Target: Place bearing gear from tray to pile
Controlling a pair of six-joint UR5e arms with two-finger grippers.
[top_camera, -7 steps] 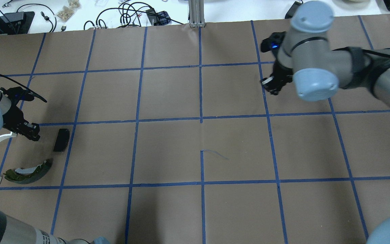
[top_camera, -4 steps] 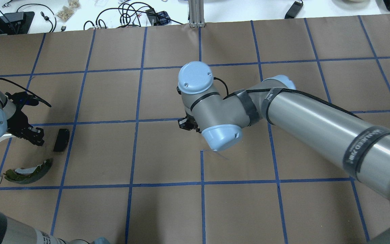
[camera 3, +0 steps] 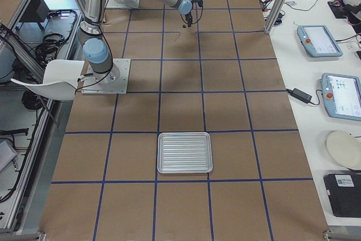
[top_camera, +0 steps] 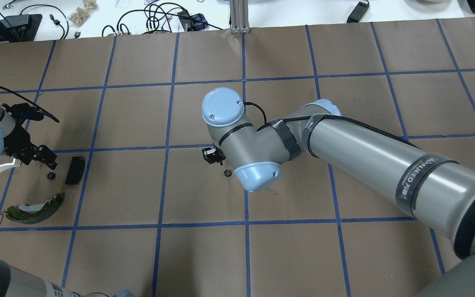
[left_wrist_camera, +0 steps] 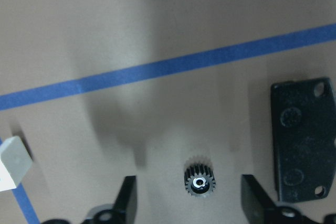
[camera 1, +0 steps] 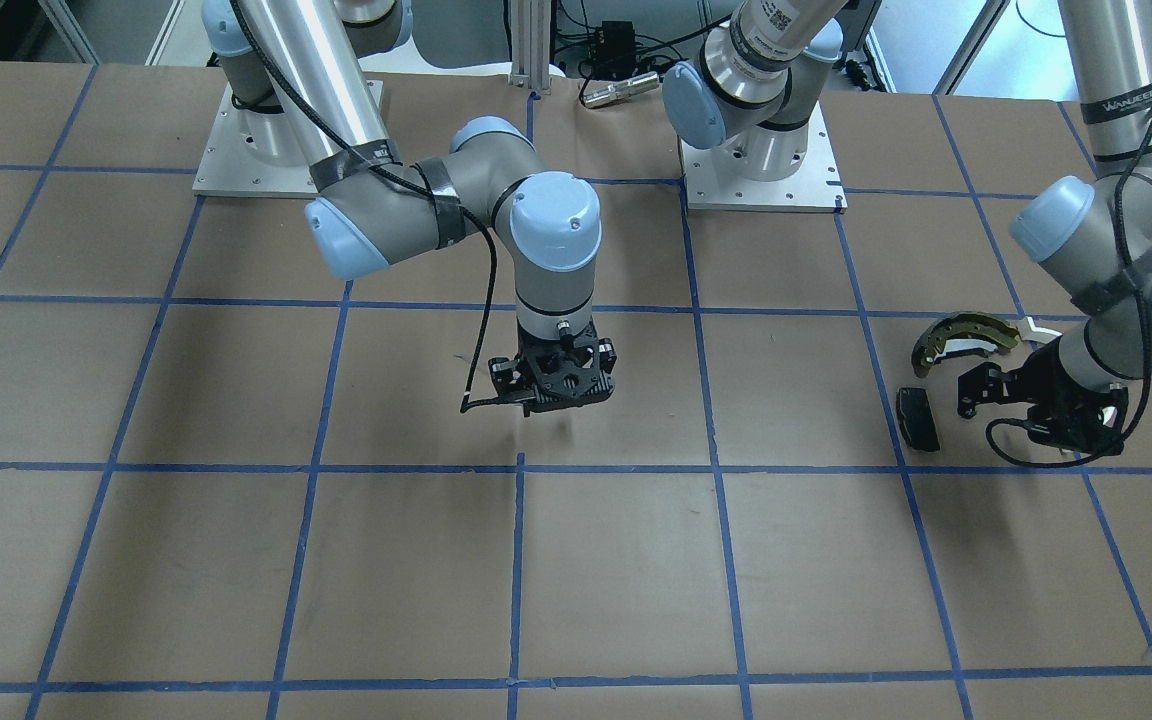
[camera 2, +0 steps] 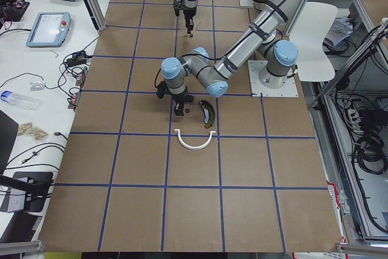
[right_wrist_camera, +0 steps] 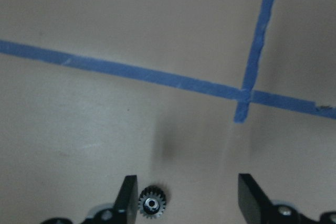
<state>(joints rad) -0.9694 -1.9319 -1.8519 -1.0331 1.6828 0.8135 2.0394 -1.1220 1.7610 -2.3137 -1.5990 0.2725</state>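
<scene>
Lying on the brown paper [top_camera: 138, 255] between the spread fingers of the left gripper [left_wrist_camera: 189, 198]: first gear [left_wrist_camera: 200, 183], small, black, toothed, touched by neither finger, just beside the black brake pad [left_wrist_camera: 304, 140]. The pile's other parts lay near: olive brake shoe [top_camera: 41, 211], white arc strip [camera 2: 194, 146]. Second gear [right_wrist_camera: 153, 203]: mid-table, close beside one finger of the right gripper [right_wrist_camera: 186, 198], whose jaws stood apart and clamped nothing; contact with that finger could not be told. Tray [camera 3: 185, 152]: silvery, ribbed, well apart from both grippers.
</scene>
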